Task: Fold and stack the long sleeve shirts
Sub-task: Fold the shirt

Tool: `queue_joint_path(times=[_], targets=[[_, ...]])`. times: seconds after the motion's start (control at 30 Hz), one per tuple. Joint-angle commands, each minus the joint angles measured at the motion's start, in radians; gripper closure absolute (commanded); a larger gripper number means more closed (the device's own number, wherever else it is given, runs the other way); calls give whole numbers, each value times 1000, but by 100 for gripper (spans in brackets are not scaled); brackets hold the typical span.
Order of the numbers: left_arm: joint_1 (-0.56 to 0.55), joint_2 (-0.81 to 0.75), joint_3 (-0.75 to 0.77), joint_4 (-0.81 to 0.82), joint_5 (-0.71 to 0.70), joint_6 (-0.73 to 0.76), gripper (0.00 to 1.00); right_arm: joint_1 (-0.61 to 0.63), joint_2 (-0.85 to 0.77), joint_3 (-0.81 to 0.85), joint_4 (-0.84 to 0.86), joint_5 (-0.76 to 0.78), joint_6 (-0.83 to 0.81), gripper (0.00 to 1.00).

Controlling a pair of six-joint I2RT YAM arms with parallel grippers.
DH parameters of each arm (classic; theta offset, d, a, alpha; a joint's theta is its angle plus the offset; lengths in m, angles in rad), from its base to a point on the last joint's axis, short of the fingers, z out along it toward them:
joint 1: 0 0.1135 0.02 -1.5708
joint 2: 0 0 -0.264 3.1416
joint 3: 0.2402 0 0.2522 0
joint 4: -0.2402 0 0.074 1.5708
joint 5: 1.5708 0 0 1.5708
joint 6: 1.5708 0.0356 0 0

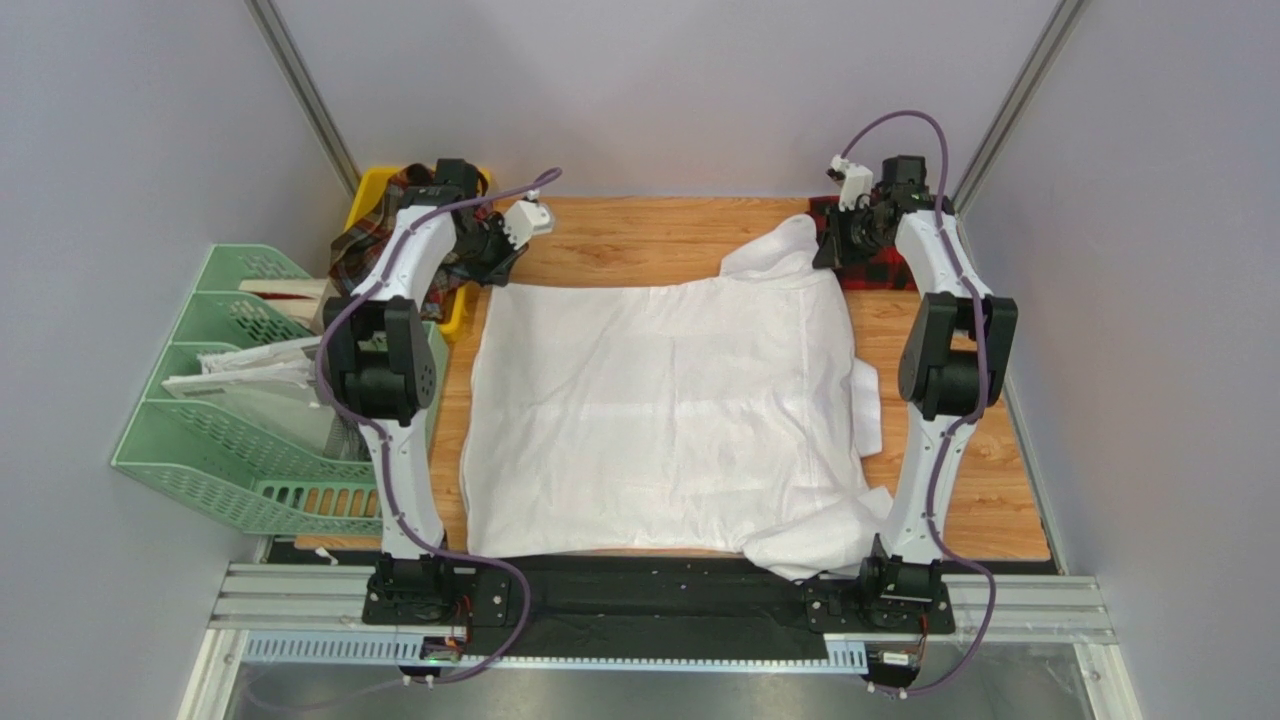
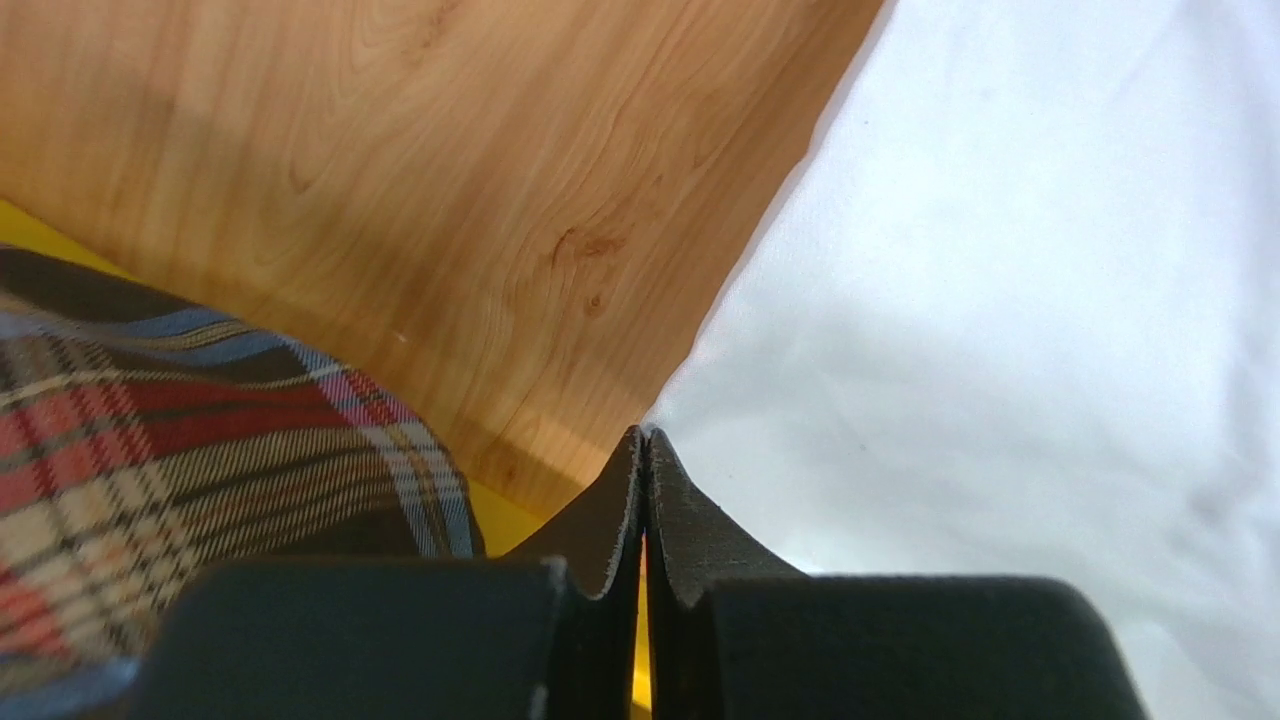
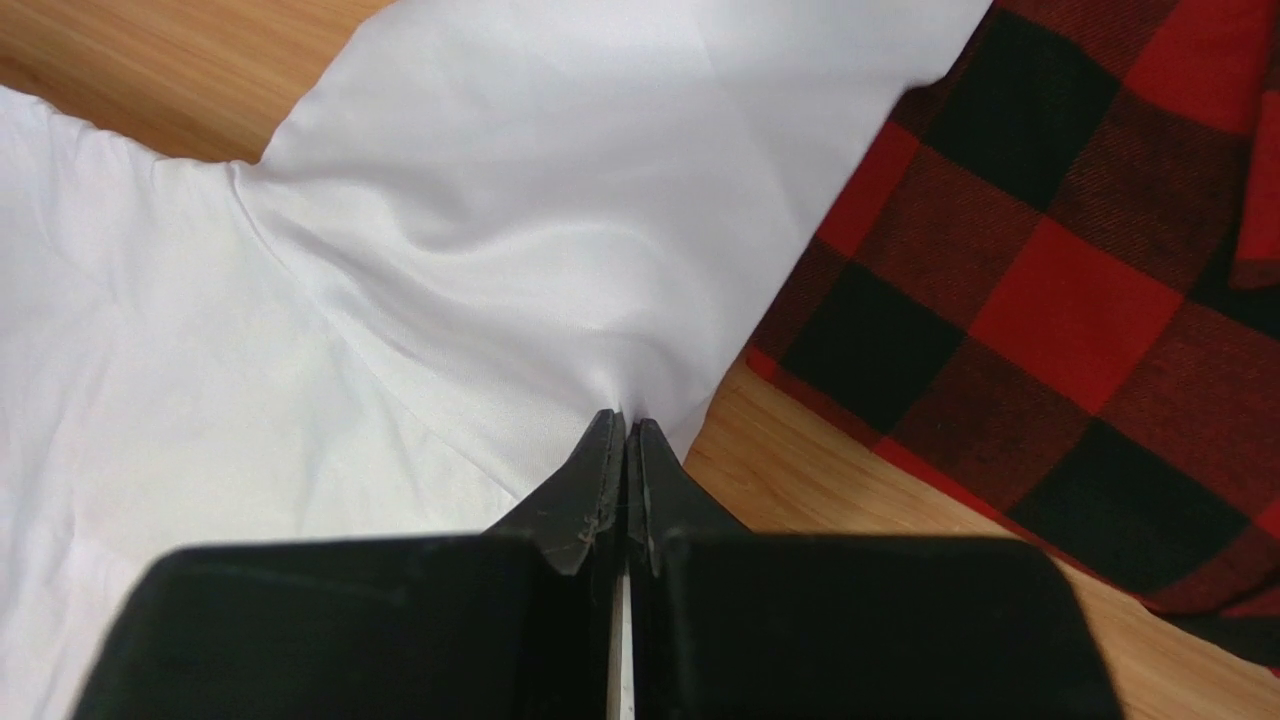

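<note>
The large white shirt (image 1: 661, 405) lies spread over the wooden table. My left gripper (image 1: 493, 258) is at its far left corner, jaws shut, with the corner of the white shirt (image 2: 977, 300) meeting the tips (image 2: 643, 438). My right gripper (image 1: 831, 240) is at the far right corner, shut on the white shirt (image 3: 496, 195); the cloth is pulled up into creases at the tips (image 3: 624, 423). The red-and-black checked shirt (image 1: 884, 270) lies at the far right, just beside the right gripper (image 3: 1082, 255). The tartan shirt (image 1: 368, 248) (image 2: 166, 450) lies in a yellow bin, beside the left gripper.
A yellow bin (image 1: 367, 188) stands at the far left corner. Green mesh trays (image 1: 226, 435) holding white paper sheets stand left of the table. A sleeve of the white shirt (image 1: 819, 540) hangs over the near edge by the right arm's base.
</note>
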Motion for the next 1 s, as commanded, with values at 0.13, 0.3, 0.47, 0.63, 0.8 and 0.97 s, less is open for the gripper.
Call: queue_joint_path(times=[0.13,0.3,0.47,0.63,0.8,0.97], targets=[[18,-250,-212,49,69,119,100,-30,-207,-116,-25,-72,-115,100],[26,-385,-342,49,116,175,100,-39,-282,-215,-72,-93,-195,100],[24,-456,-485,63,103,222,100,-45,-349,-352,-102,-103,-258,100],[24,-491,-612,98,89,244,100,-45,-369,-457,-102,-98,-299,100],[24,-433,-680,179,18,242,100,-44,-350,-549,-86,-81,-321,100],[21,-373,-685,225,-6,227,100,-44,-316,-589,-63,-63,-324,100]])
